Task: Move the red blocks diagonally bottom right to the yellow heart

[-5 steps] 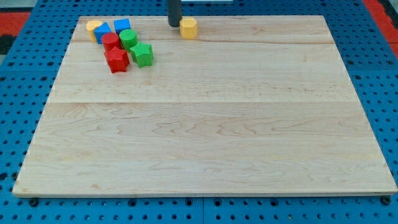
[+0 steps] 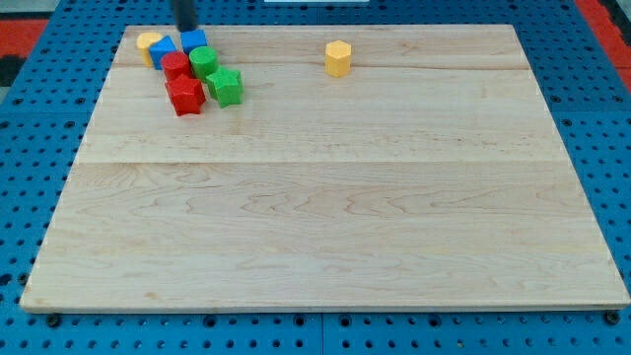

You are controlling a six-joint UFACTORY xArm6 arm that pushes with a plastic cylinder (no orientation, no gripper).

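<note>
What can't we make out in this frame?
- My tip: blurred rod at the view's top, just above the blue blocks; the upper rod is cut off by the edge, and contact is unclear.
- Yellow block at the cluster's left: partly hidden by a blue block; shape unclear.
- Rear red block: overlapped by the front red block; shape unclear.

Lab bench setup — I work over a pale wooden board (image 2: 325,217) laid on a blue perforated mounting plate (image 2: 30,148); small coloured test blocks (image 2: 197,74) — nothing domestic.
</note>
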